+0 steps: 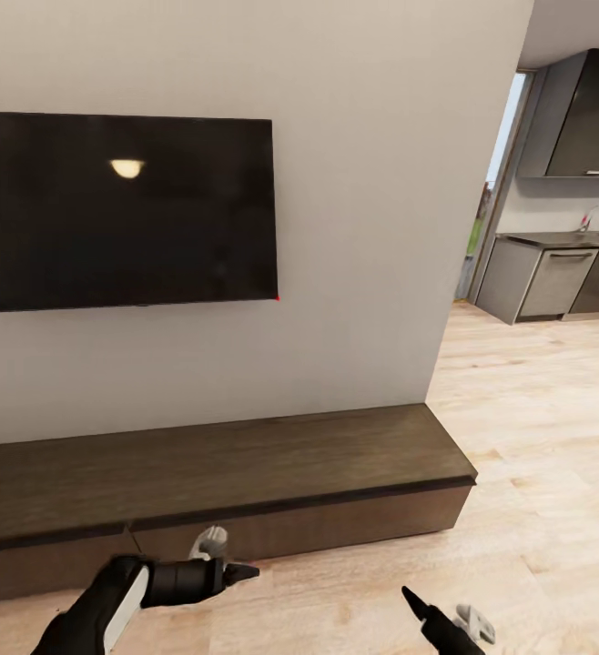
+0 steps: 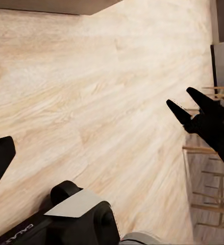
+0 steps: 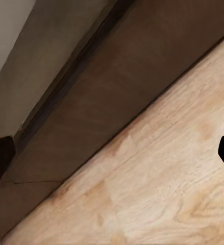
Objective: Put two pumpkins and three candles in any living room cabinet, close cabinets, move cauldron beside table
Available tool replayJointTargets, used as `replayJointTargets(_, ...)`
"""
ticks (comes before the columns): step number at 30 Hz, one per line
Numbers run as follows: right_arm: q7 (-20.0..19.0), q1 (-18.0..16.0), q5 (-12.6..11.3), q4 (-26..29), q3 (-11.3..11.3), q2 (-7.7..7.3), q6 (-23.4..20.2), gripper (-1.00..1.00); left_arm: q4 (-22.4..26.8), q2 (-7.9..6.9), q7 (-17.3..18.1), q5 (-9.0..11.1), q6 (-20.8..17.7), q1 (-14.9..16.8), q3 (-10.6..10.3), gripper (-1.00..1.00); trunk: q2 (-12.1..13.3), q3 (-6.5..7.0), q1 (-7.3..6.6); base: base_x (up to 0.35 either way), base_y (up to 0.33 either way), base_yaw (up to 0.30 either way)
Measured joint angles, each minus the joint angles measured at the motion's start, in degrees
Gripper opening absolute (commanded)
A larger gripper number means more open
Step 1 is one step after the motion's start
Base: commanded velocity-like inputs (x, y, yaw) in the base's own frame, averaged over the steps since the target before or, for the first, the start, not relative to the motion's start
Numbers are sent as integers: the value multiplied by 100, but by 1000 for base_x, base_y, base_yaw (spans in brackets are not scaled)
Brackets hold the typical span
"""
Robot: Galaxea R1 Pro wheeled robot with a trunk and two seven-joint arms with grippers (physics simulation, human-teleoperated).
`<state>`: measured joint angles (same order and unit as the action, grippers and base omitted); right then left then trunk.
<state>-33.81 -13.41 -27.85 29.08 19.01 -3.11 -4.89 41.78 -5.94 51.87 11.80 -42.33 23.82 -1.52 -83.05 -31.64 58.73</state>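
Note:
A long, low dark-brown cabinet point(image 1: 245, 464) runs along the white wall, and its two plain fronts sit flush and shut. Close up, its front point(image 3: 117, 87) meets the pale wood floor. My left gripper point(image 1: 236, 573) hovers low just in front of the seam between the two fronts, one black fingertip point(image 2: 0, 155) at the frame's edge, jaws apart and empty. My right gripper point(image 1: 418, 605) hangs over the floor further right, open and empty; its spread fingers point(image 2: 185, 109) show clearly. The pumpkins, candles, cauldron and table are out of view.
A large black TV point(image 1: 122, 209) hangs on the wall above the cabinet. Open wood floor point(image 1: 536, 428) stretches right past the cabinet's end toward a kitchen with grey counters point(image 1: 554, 273). Wooden furniture legs point(image 2: 208, 178) stand behind me.

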Motion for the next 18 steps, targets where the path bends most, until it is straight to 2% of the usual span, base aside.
replayJointTargets(2,-315,0,-418,6,235,-120,-282,100,304,-13,82,50,-355,59,2,100,0,0,0,0,0,0)
replayJointTargets(4,-468,0,-944,16,355,-187,-478,100,453,-20,116,141,-730,104,4,100,0,0,0,0,0,0)
replayJointTargets(5,-524,0,-1403,19,397,-215,-551,100,502,-36,136,255,-936,144,15,100,0,0,0,0,0,0)
replayJointTargets(6,-549,0,-1724,20,410,-232,-581,100,515,-68,180,367,-1023,164,38,100,0,0,0,0,0,0)
replayJointTargets(9,-576,1,-2493,10,430,-255,-620,100,505,-256,529,823,-1147,190,112,100,0,0,0,0,0,0)
replayJointTargets(12,-732,1,-2918,13,433,-260,-762,100,445,-364,961,1078,-1216,196,130,100,0,0,0,0,0,0)
replayJointTargets(18,-986,1,-3156,9,441,-246,-1277,100,406,-387,1342,1162,-1398,198,160,100,0,0,0,0,0,0)
